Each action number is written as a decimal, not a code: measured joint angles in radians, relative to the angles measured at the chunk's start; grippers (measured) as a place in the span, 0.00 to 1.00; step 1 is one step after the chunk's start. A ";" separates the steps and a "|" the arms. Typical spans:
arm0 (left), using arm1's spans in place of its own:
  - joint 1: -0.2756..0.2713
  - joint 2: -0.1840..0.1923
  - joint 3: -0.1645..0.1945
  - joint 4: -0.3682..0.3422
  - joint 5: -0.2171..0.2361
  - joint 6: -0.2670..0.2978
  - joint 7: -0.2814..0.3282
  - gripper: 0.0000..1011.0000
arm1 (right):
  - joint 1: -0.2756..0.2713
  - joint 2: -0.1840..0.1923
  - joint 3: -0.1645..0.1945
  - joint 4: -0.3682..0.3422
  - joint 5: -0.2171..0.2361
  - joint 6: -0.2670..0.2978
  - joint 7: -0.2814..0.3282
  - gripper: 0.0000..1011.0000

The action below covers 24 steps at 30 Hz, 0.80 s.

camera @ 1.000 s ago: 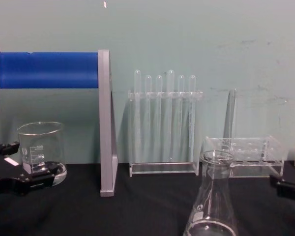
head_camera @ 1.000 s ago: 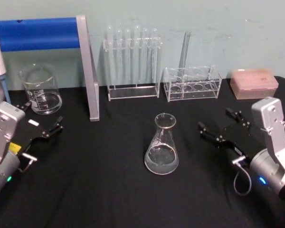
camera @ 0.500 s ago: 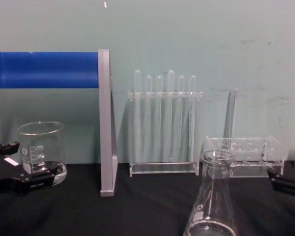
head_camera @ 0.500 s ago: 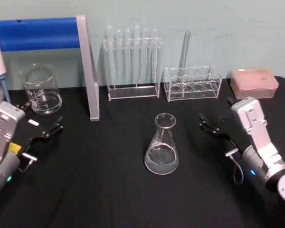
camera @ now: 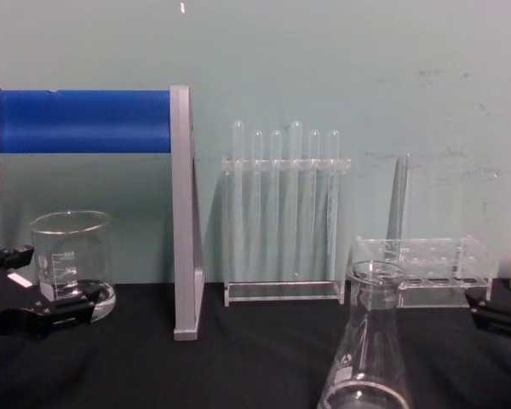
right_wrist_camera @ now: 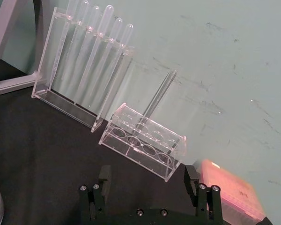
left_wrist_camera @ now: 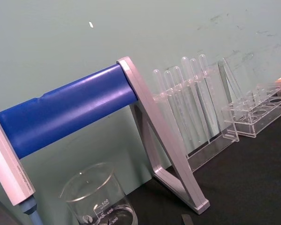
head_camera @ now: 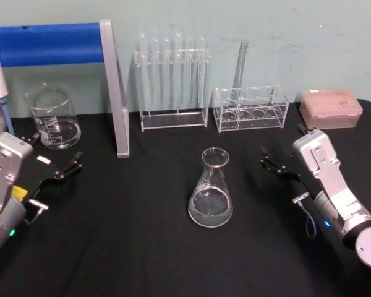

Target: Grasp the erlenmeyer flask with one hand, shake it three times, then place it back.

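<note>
Clearly the right gripper, jaws spread and empty, is nearer: the erlenmeyer flask stands upright mid-worktop, to its left and slightly nearer. The left gripper, also spread, sits far left.

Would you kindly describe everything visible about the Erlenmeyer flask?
The Erlenmeyer flask is clear glass, conical, with a wide round base, a narrow neck and a flared rim; the chest view shows faint white markings low on its side. It stands upright on the black table, in front of the test tube racks. Nothing touches it: the right hand, open, is off to its side.
</note>
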 joint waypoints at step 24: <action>0.000 0.000 0.000 0.000 0.000 0.000 0.000 0.99 | 0.000 0.002 0.000 0.000 0.010 0.000 0.003 0.99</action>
